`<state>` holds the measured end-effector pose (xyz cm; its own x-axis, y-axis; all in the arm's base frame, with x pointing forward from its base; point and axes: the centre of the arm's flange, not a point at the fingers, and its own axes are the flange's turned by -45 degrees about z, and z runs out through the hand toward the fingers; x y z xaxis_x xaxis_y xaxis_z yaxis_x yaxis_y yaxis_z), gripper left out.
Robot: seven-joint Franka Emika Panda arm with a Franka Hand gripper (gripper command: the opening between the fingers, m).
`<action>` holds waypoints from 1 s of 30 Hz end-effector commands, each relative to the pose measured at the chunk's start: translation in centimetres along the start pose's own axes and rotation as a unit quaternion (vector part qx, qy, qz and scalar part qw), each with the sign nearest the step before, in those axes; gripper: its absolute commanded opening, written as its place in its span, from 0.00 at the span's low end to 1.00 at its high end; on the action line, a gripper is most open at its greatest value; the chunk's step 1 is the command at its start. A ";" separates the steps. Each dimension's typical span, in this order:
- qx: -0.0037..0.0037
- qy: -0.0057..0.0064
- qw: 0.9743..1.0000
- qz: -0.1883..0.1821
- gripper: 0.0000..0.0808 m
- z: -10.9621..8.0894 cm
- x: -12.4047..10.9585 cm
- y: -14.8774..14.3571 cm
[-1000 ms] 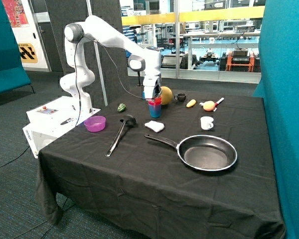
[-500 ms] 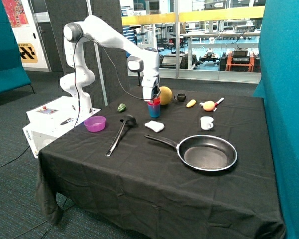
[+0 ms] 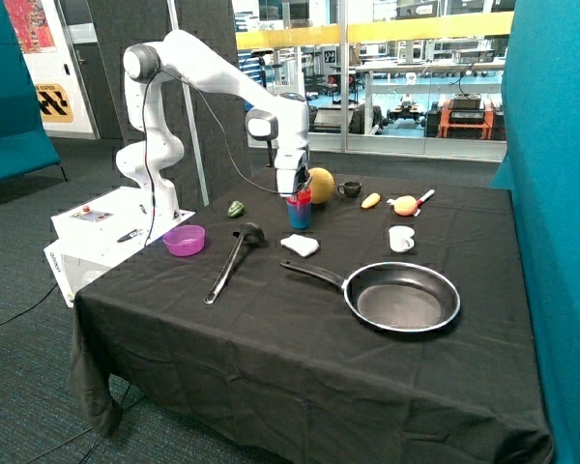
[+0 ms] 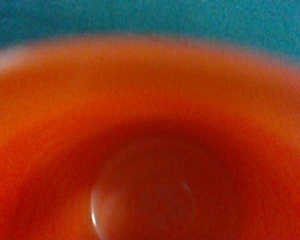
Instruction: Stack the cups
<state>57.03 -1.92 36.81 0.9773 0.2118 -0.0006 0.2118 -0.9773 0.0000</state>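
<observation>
Cups are sitting nested on the black surface [image 3: 271, 348] just beside the orange ball [image 3: 321, 185] — a red cup [image 3: 301, 197] is showing above the rim of the blue cup [image 3: 300, 215], with the jaws [image 3: 297, 191] hanging right over them. Whether the jaws are gripping the red cup or parting from it, I cannot tell (the wrist view is filling up with the red cup's inside [image 4: 150, 150]). A pink bowl is showing in the outside view. Judging by this, the nesting step is finishing; next would be lifting straight up without dragging the stack.
</observation>
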 end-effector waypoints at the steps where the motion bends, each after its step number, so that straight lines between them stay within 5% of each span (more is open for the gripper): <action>1: 0.000 0.000 1.000 -0.004 0.66 -0.1 0.3 0.0; 9: 0.000 0.000 1.000 -0.008 0.78 -0.3 0.7 -0.2; 30: 0.000 0.000 1.000 -0.008 0.78 -1.3 1.0 0.0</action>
<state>57.82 -1.51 37.54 0.9732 0.2299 0.0087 0.2299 -0.9732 0.0016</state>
